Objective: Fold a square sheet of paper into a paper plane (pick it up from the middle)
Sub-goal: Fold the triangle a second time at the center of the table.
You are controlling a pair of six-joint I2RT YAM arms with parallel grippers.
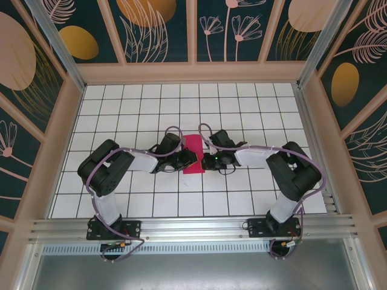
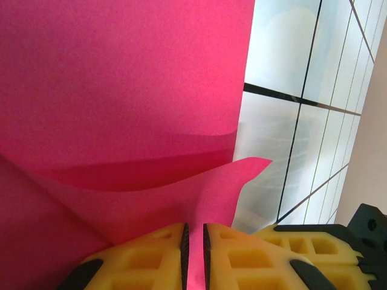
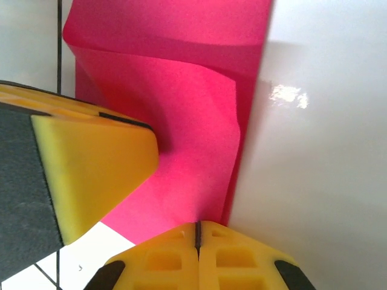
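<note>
Mid-tabletop (image 1: 151,96), the part-folded square sheet of paper (image 1: 193,154) is held at its near end — left gripper (image 2: 193,232) slightly open at a raised flap, right gripper (image 3: 197,228) clamped tight on the crease edge — likely steadying the next fold.

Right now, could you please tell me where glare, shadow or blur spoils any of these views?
Top external: evenly lit and sharp, with the pink sheet easy to read. Left wrist: the sheet is very close and soft, and the table is washed pale by reflected light. Right wrist: a bright glare spot sits on the table, with a soft shadow beside the sheet.
</note>
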